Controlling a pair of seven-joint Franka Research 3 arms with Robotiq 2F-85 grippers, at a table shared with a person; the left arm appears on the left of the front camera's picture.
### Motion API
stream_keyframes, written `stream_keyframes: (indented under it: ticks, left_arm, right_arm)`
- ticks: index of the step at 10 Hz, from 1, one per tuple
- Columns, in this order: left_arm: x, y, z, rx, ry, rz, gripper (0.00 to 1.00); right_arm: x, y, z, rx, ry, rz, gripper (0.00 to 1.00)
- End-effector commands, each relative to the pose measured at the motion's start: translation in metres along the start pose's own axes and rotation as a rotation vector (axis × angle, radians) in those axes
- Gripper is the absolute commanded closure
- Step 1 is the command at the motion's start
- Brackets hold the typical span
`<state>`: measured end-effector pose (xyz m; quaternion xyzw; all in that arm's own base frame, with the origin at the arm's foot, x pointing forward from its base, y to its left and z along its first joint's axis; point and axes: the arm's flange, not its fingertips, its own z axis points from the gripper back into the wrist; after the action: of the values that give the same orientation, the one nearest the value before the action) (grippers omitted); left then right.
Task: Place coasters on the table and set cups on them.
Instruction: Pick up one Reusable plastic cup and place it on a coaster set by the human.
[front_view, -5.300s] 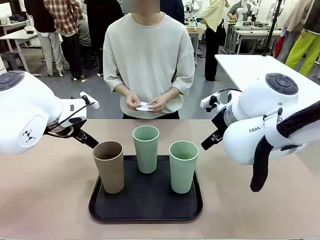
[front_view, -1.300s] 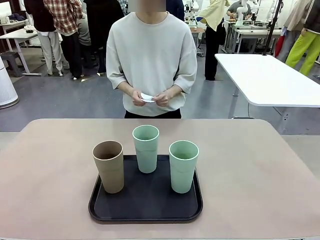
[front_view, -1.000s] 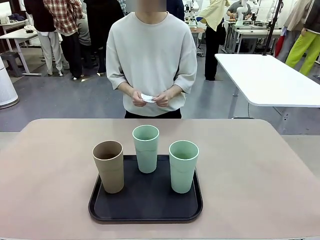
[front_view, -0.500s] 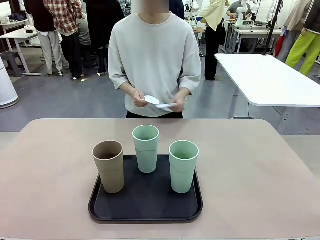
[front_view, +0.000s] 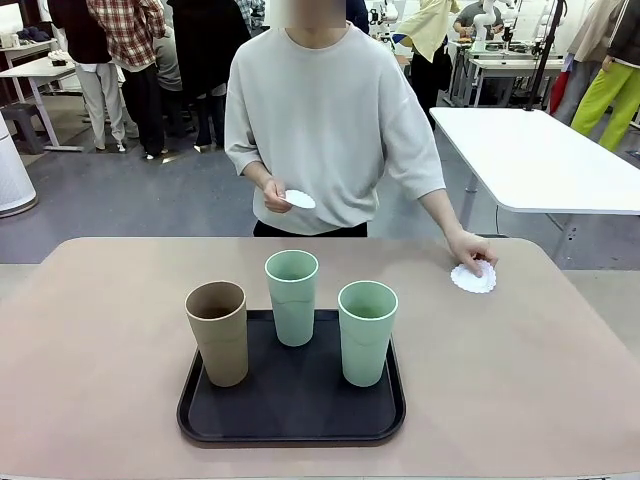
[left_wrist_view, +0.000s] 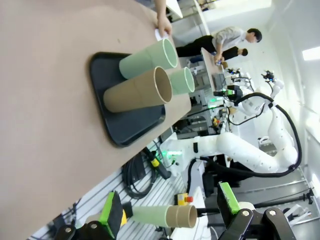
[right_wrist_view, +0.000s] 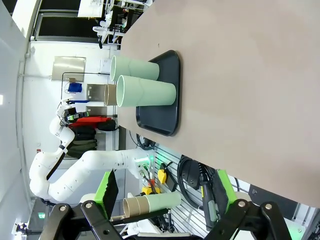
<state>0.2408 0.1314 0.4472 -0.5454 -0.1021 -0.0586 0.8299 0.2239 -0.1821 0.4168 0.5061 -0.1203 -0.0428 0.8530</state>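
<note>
Three cups stand on a black tray (front_view: 290, 405): a tan one (front_view: 218, 331) at the left, a mint one (front_view: 291, 296) at the back, another mint one (front_view: 366, 331) at the right. The person's hand (front_view: 468, 247) presses one white lacy coaster (front_view: 472, 278) onto the table (front_view: 100, 330) at its far right. The other hand holds more coasters (front_view: 299, 199) at waist height. My left gripper (left_wrist_view: 170, 212) is open and far from the tan cup (left_wrist_view: 135, 91) and the tray (left_wrist_view: 127, 130). My right gripper (right_wrist_view: 165, 192) is open too, well off the mint cups (right_wrist_view: 145, 90) and the tray (right_wrist_view: 165, 117).
A white rectangular table (front_view: 530, 150) stands behind at the right, with people farther back. Both wrist views look past the table's edge at cables and a rack; an upright stack of cups (left_wrist_view: 160, 215) shows between the left fingers, and one (right_wrist_view: 150, 202) between the right fingers.
The person's hand went from waist height out to the table's far right and laid a coaster down. The other hand still holds coasters. Cups and tray stayed put.
</note>
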Motion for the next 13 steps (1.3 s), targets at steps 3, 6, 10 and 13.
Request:
stream_keyframes:
  ticks: [3, 6, 10, 13]
  left_arm:
    - [-0.0008, 0.0007, 0.0017, -0.008, -0.006, -0.005, 0.0]
    - [-0.0008, 0.0007, 0.0017, -0.008, -0.006, -0.005, 0.0]
    - [-0.0008, 0.0007, 0.0017, -0.008, -0.006, -0.005, 0.0]
    - [-0.0008, 0.0007, 0.0017, -0.008, -0.006, -0.005, 0.0]
  right_arm:
    - [0.0013, 0.0001, 0.0002, 0.014, -0.008, 0.002, 0.0]
    - [0.0013, 0.0001, 0.0002, 0.014, -0.008, 0.002, 0.0]
    - [0.0013, 0.0001, 0.0002, 0.014, -0.008, 0.002, 0.0]
    - [0.0, 0.0, 0.0001, -0.001, 0.0, 0.0, 0.0]
